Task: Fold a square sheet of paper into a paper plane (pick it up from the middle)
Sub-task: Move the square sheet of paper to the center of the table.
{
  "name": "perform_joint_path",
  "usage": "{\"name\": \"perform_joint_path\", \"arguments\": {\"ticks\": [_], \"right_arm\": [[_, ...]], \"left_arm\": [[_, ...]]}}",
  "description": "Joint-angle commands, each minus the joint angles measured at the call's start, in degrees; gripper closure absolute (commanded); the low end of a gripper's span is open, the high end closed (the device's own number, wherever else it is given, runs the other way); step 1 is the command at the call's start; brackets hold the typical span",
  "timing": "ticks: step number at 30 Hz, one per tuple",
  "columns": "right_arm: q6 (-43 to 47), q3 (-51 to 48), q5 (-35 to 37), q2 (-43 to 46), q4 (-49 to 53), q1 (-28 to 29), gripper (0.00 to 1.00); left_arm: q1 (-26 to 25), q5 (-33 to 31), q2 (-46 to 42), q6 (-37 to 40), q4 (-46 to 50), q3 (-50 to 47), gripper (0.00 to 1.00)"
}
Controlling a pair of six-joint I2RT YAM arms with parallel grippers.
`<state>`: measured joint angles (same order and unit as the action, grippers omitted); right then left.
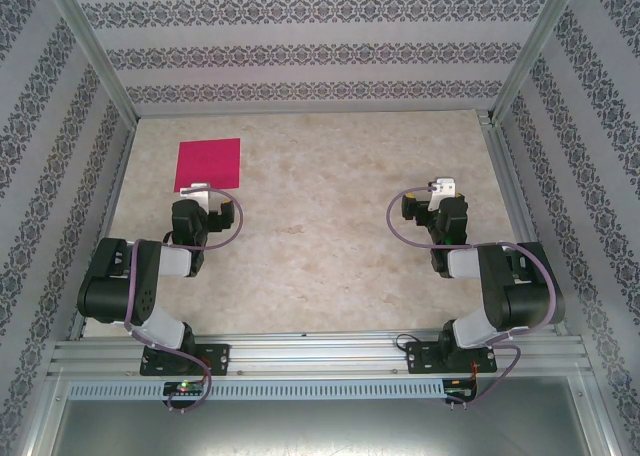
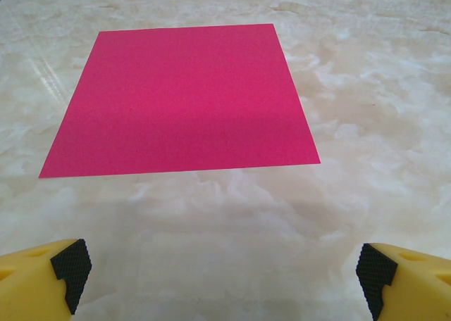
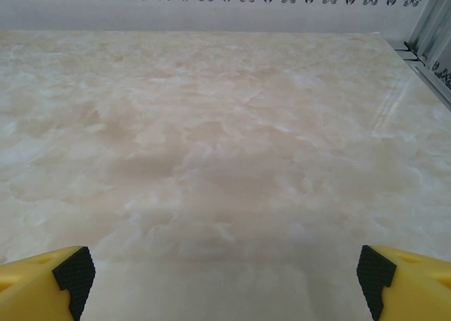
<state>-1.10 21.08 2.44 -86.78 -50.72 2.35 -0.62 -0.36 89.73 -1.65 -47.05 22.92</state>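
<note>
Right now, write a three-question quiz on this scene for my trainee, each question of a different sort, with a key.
1. True or false: the square sheet of paper lies flat and unfolded on the marble-look table.
2. Which is nearer the sheet? A) the left tool B) the right tool C) both equally near
3. Fill in: the jaws of both tools stand ____, with nothing between them.

Key: 1 true; 2 A; 3 open.
</note>
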Motion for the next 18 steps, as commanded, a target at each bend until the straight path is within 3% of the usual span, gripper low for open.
{"name": "perform_joint_path", "arguments": {"ticks": [1, 18], "right_arm": [[0.25, 1.05, -0.96, 0.47, -0.18, -0.78, 0.02], [-0.30, 1.36, -2.36, 0.31, 0.28, -1.56, 0.02]], "left_arm": [[0.80, 0.81, -0.49, 1.02, 0.03, 0.99, 0.00], [0.87, 0.82, -0.48, 1.03, 0.03, 0.99, 0.00]]}}
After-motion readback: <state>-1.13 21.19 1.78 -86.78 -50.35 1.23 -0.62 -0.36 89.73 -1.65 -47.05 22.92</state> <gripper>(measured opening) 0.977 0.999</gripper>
